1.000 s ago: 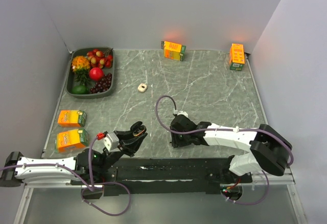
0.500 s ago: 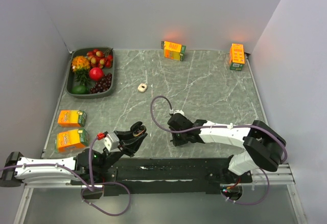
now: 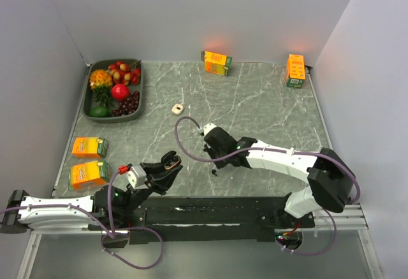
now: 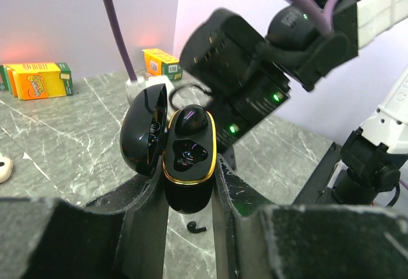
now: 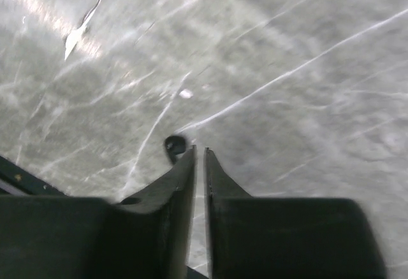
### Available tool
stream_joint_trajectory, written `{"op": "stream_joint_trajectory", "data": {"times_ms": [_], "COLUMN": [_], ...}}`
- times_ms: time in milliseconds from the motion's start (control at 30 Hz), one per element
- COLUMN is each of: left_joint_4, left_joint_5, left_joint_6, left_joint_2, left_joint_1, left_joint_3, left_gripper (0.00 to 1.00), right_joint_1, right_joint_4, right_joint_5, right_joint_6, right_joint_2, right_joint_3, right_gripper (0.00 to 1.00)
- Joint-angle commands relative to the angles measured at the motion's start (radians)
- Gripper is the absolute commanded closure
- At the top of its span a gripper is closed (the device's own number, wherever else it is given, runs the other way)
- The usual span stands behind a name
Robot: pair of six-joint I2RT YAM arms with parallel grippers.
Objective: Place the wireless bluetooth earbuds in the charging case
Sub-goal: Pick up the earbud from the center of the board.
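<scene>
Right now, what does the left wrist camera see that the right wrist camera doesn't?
Only the left wrist view shows the open black charging case clamped in the left gripper, an orange juice carton and the right arm. The right wrist view shows the right gripper, shut and empty. Both show a black earbud lying loose on the marble table.

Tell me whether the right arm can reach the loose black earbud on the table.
Probably yes: the right gripper hangs just beside the black earbud with nothing between them, though its shut jaws must open first.
</scene>
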Motion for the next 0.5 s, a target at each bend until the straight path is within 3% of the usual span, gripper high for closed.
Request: {"op": "stream_joint_trajectory", "data": {"times_ms": [0, 167, 467], "left_joint_4": [-0.002, -0.040, -0.042], "left_joint_5": [0.008, 0.008, 0.010], "left_joint_6": [-0.008, -0.017, -0.023], "left_joint_2": [-0.041, -0.062, -0.059], "left_joint_1": [0.002, 0.002, 0.002], "left_joint_3": [0.012, 0.008, 0.003], "left_gripper": [0.99, 0.99, 0.99], "right_joint_1": [-0.065, -0.065, -0.002], "right_joint_4": [-0.072, -0.099, -0.111], "right_joint_5": [0.009, -0.081, -0.121], "right_joint_6": [-0.034, 0.073, 0.084], "right_joint_2": [-0.029, 0.002, 0.040], "right_joint_3": [0.073, 0.097, 0.097], "right_gripper": [0.65, 0.59, 0.50]}}
